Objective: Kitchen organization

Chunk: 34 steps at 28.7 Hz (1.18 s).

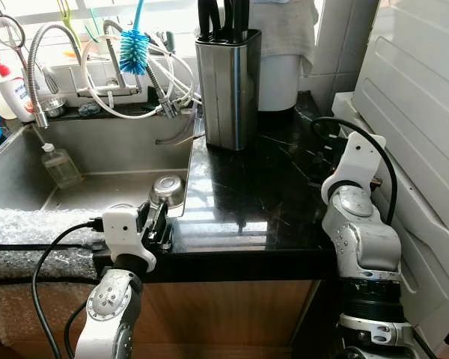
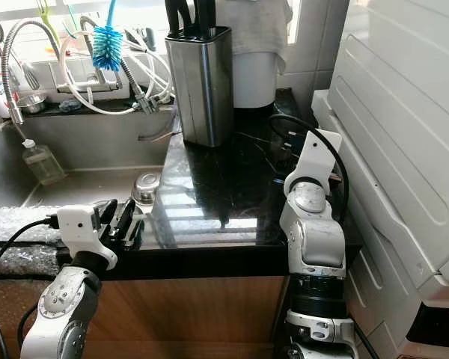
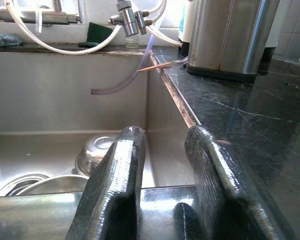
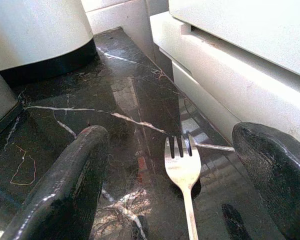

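My right pincer [image 4: 172, 175] hangs low over the black tabletop [image 1: 247, 202], its fingers spread wide with a fork [image 4: 182, 172] lying flat between them, tines pointing toward the back wall, close beside the white appliance [image 4: 225, 75]. Nothing is gripped yet. My left pincer [image 3: 165, 185] rests at the tabletop's front edge by the sink [image 1: 112, 142], fingers slightly apart and empty. A metal bowl [image 1: 167, 191] and a bottle [image 1: 60, 166] sit in the sink, and the knife block [image 1: 228, 86] stands at the back. I judge the tidying barely started: the fork waits to be picked up, and the sink items look untouched.
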{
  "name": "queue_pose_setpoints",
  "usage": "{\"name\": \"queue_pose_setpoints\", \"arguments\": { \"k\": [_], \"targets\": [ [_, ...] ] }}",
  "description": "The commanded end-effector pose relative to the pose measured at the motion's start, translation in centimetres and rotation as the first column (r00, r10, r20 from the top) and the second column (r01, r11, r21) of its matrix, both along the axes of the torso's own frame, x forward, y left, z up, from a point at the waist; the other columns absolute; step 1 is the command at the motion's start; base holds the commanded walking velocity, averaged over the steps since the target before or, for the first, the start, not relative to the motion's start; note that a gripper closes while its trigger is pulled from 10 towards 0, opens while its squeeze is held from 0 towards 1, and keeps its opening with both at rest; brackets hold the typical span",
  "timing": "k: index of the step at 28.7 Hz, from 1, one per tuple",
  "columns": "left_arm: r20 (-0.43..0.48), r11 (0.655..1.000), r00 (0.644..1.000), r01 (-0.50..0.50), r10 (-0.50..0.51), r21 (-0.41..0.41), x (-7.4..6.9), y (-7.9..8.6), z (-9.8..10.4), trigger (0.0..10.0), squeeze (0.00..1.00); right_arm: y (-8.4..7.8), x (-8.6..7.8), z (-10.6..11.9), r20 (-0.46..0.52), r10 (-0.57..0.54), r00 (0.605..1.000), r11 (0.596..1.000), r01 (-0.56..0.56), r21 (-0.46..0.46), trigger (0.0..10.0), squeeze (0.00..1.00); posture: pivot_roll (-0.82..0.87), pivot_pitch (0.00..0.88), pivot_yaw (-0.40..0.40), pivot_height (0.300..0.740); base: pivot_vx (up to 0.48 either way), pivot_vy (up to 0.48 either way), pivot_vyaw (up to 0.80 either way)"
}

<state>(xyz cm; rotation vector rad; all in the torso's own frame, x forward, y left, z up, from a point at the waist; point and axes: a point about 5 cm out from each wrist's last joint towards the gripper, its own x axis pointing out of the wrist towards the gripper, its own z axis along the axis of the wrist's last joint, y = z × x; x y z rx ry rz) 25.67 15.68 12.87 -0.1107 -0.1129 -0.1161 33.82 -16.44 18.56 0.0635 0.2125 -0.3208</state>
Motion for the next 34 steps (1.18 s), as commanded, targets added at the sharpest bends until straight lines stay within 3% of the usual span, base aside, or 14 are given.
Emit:
{"name": "queue_pose_setpoints", "arguments": {
  "k": [1,28,29,32,33,34],
  "targets": [
    [-0.046,1.000,0.999,0.010,-0.010,-0.002,-0.2,0.0,-0.8,10.0,0.00,0.6,-0.2,-0.5,-0.024,0.009,1.000,1.000,-0.008,0.029,10.0,1.00,-0.05,0.000,0.076,0.740,0.000,0.000,0.00],
    [-0.047,1.000,0.999,0.013,-0.013,-0.002,-0.2,-0.1,-0.8,10.0,0.00,0.8,-0.4,-0.9,-0.035,0.009,0.999,0.999,-0.008,0.039,10.0,1.00,-0.05,0.000,0.076,0.740,0.000,0.000,0.00],
    [-0.050,1.000,0.999,0.022,-0.022,-0.004,-0.2,-0.2,-0.8,10.0,0.00,0.8,-0.3,-1.1,-0.049,0.014,0.999,0.999,-0.013,0.032,10.0,0.00,-0.05,0.000,0.072,0.740,0.000,0.000,0.00],
    [-0.068,0.998,0.996,0.054,-0.054,-0.013,-0.3,-0.7,-1.0,10.0,0.00,0.8,0.0,-2.1,-0.097,0.031,0.995,0.998,-0.025,0.060,10.0,0.00,-0.04,0.000,0.070,0.740,0.000,0.000,0.00],
    [-0.073,0.998,0.995,0.064,-0.065,-0.017,-0.3,-0.9,-1.1,10.0,0.00,0.4,-0.1,-2.5,-0.113,0.019,0.993,0.999,-0.015,0.043,10.0,0.00,-0.05,0.000,0.067,0.740,0.000,0.000,0.00],
    [-0.073,0.997,0.995,0.071,-0.073,-0.023,-0.4,-0.9,-1.1,10.0,0.00,0.6,-0.8,-2.8,-0.071,0.029,0.997,0.999,-0.032,-0.041,10.0,0.00,-0.05,0.000,0.071,0.740,0.000,0.000,0.00]
  ]
}}
